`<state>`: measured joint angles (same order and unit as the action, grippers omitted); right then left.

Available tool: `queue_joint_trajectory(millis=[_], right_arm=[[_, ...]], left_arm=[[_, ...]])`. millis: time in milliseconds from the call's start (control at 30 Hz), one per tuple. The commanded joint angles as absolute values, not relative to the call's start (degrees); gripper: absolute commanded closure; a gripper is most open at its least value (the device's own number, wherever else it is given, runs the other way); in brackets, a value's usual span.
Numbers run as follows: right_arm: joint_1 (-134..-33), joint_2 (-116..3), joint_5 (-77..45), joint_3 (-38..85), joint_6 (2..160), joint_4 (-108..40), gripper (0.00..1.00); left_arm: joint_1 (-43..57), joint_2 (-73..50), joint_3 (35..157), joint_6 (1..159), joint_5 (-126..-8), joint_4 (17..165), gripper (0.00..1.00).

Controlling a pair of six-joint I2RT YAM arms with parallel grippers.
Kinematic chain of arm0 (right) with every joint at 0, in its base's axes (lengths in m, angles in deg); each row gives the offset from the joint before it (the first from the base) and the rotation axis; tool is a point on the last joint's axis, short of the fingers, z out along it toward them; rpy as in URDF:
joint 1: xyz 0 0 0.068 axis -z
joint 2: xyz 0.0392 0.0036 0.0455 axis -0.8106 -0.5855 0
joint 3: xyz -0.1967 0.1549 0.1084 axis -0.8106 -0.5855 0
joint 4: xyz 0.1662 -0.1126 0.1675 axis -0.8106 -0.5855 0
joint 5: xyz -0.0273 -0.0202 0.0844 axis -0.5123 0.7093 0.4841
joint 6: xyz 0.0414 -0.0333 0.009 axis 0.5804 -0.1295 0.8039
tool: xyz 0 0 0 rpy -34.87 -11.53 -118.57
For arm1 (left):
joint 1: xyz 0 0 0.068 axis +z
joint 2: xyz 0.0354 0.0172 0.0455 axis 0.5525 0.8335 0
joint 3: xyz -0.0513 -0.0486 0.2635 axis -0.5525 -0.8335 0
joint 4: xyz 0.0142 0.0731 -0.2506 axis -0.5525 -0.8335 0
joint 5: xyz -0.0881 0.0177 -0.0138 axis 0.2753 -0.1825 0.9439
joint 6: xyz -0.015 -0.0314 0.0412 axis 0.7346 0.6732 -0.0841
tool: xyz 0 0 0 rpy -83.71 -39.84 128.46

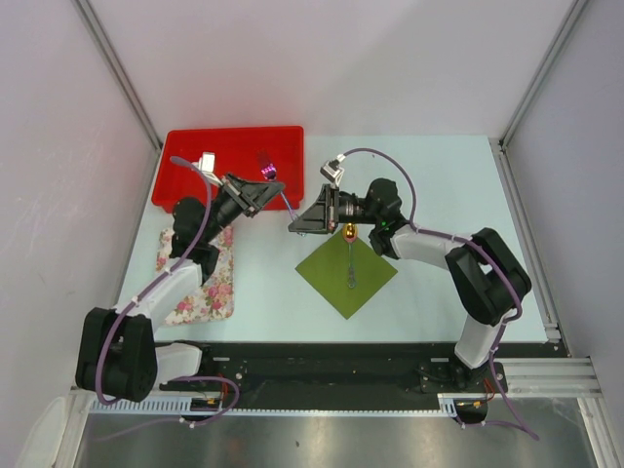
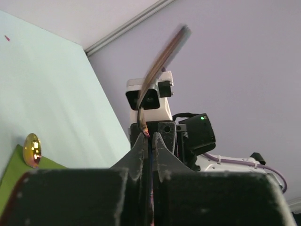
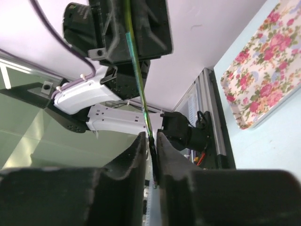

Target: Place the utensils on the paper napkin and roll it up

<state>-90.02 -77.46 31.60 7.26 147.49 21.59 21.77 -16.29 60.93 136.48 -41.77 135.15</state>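
Between tray (image 1: 229, 156) and napkin (image 1: 336, 283), utensil (image 1: 287, 203) gripped, left hand (image 1: 271, 195), right hand (image 1: 295, 224)

pale blue-green surface (image 1: 439, 185), red tray (image 1: 234, 156) sat at its far left, floral pink-and-white tray (image 1: 210, 292) lay on the near side of the red one, olive-green paper napkin (image 1: 336, 278) lay near the middle, turned corner-on

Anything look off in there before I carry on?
The left gripper and the right gripper are both shut on one slim utensil, held in the air between them. That is likely a handover, but pulling apart could bend it. Nothing looks spilled or damaged.
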Motion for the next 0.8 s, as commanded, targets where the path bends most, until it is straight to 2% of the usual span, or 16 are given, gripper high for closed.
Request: queue_joint_trajectory(millis=[0,67,133,167,200,233,267,367,600,767], right_arm=[[-89.85,-75.70,32.21,8.20,142.87,14.92,0.67],[-88.62,-74.91,31.86,9.52,135.97,7.63,0.45],[-86.52,-73.68,30.63,12.85,129.79,-6.07,0.35],[-86.07,-73.33,28.54,16.26,121.41,-11.51,0.32],[-85.45,-72.98,26.60,18.20,116.80,-23.84,0.29],[-85.71,-72.36,24.32,20.23,111.10,-30.05,0.20],[-86.32,-72.18,20.38,24.07,102.69,-40.38,0.19],[-88.35,-70.78,12.01,25.70,95.41,-49.51,0.19],[-91.42,-70.78,3.92,25.08,98.12,-53.05,0.34],[-94.06,-70.95,0.66,24.82,98.47,-53.58,0.47]], left_arm=[[21.59,-16.76,61.07,136.81,-41.94,137.72,1.00],[21.59,-17.28,60.81,136.28,-41.68,134.66,1.00],[21.50,-17.46,60.72,134.18,-40.71,128.79,1.00],[21.50,-17.46,60.90,131.99,-39.92,125.62,1.00],[21.41,-17.46,61.94,130.23,-39.48,121.84,1.00],[21.24,-17.29,62.65,128.39,-39.56,113.45,1.00],[21.24,-16.85,63.44,124.97,-39.56,110.06,1.00],[20.19,-15.80,64.85,121.78,-40.09,103.27,1.00],[12.63,-14.04,64.59,120.81,-43.25,103.26,1.00],[12.10,-12.90,64.85,121.60,-43.43,104.40,1.00]])
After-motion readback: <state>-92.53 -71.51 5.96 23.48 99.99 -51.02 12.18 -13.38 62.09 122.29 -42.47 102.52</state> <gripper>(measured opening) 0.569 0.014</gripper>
